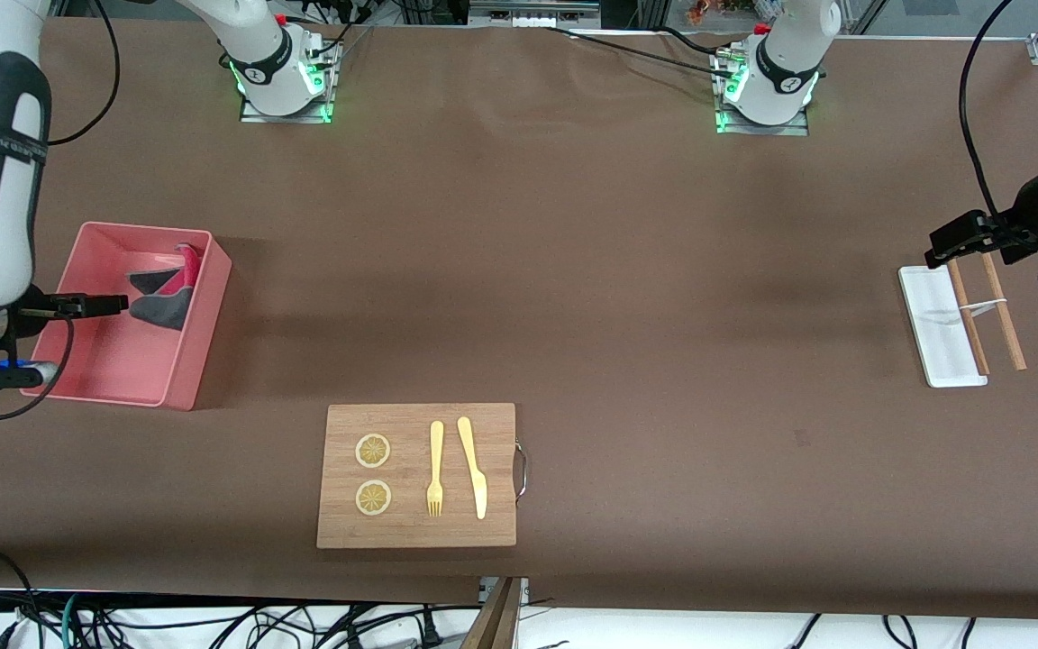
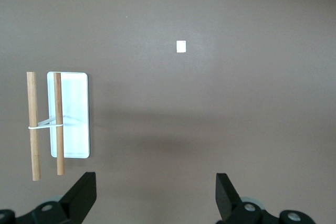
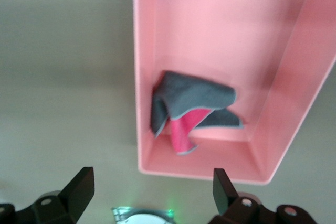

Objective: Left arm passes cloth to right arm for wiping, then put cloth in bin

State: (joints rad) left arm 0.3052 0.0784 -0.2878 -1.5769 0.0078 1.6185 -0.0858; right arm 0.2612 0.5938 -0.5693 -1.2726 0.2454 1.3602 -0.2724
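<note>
The cloth (image 3: pixel 189 111) lies crumpled in the bin (image 1: pixel 204 315) (grey face up, red showing). The right gripper (image 3: pixel 149 198) hovers over it, jaws wide and empty. The left gripper (image 2: pixel 156 200) waits near the white tray (image 2: pixel 73 116), also open and empty.

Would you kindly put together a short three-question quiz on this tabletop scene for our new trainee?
1. True or false: the grey and magenta-red soft cloth lies inside the large pink plastic bin.
2. What is the right end effector over, and how do its fingers stand?
3. Which item lies on the wooden cutting board? A) two wooden sticks B) a yellow fork C) a small flat white tray

Key
1. True.
2. It is over the edge of the bin, fingers open, holding nothing.
3. B. The sticks and the tray lie at the left arm's end of the table, by the open left end effector.
</note>
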